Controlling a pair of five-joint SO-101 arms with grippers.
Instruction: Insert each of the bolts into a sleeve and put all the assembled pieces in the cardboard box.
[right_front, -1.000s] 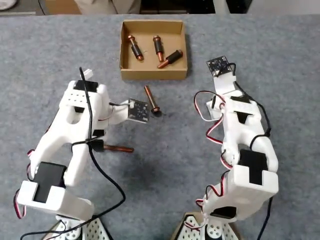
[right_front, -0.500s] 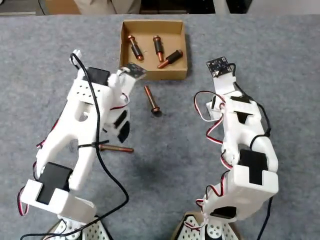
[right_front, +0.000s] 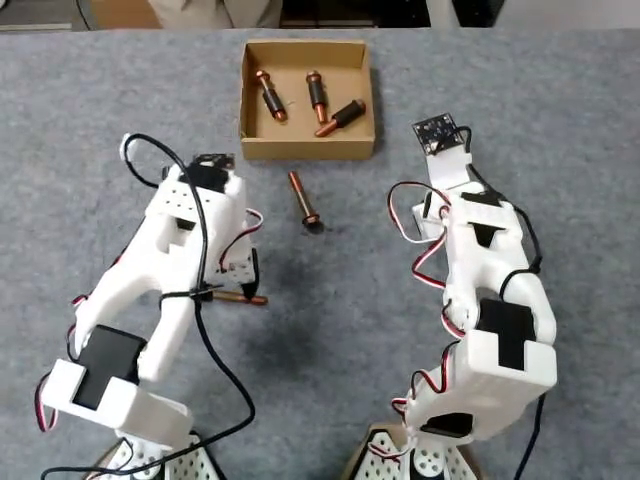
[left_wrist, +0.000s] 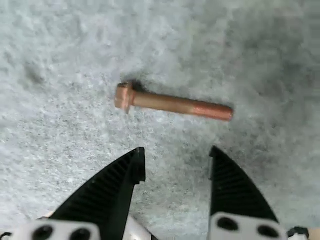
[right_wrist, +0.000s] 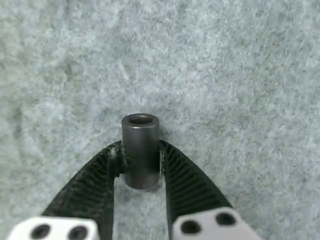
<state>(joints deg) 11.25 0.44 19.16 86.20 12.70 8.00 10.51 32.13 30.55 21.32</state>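
The left jaws stood wide open over the grey surface (left_wrist: 60, 50), holding nothing, with a bare bolt (left_wrist: 172, 104) lying flat just beyond their tips; in the high view that bolt lay left of centre, beside the left arm (right_front: 180, 250). The right jaws were closed on an upright dark sleeve (right_wrist: 140, 150). The box (right_front: 306, 150) sat at upper centre of the high view with three assembled pieces (right_front: 270, 95) inside, and a second bolt (right_front: 303, 198) lay just below it.
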